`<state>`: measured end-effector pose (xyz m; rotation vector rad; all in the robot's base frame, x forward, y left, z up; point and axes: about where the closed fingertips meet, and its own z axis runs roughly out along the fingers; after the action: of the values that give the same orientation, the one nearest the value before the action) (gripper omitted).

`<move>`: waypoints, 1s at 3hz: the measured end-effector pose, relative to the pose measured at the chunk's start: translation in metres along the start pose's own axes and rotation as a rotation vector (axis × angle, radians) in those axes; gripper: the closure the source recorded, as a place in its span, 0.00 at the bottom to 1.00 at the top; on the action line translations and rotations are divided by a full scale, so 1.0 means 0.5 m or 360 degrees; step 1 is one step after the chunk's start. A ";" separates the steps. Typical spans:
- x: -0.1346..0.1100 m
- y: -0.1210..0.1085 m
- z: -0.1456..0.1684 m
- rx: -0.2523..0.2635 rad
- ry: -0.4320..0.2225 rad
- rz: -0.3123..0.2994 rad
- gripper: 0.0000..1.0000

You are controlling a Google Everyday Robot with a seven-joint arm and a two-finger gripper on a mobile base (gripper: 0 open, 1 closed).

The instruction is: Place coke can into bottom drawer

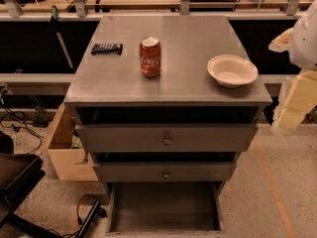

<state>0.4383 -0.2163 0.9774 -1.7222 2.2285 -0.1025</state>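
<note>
The coke can (150,57) stands upright on the grey cabinet top (163,86), left of centre. It is red with white script and a silver top. The bottom drawer (163,207) is pulled out at the foot of the cabinet, and its dark flat interior holds nothing. My gripper (293,99), yellowish and attached to a white arm (307,33), hangs at the right edge of the view. It is beside the cabinet's right front corner, well away from the can and holding nothing visible.
A white bowl (232,70) sits on the cabinet top at the right. A dark flat snack bar (106,48) lies at the back left. Two knobbed drawers (166,139) are above the bottom one. A wooden box (69,152), cables and a dark chair (17,182) are on the floor at left.
</note>
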 end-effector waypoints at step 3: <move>-0.052 -0.055 0.009 0.0166 -0.0331 0.0106 0.00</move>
<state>0.4708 -0.1982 0.9853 -1.5280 2.0881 -0.0223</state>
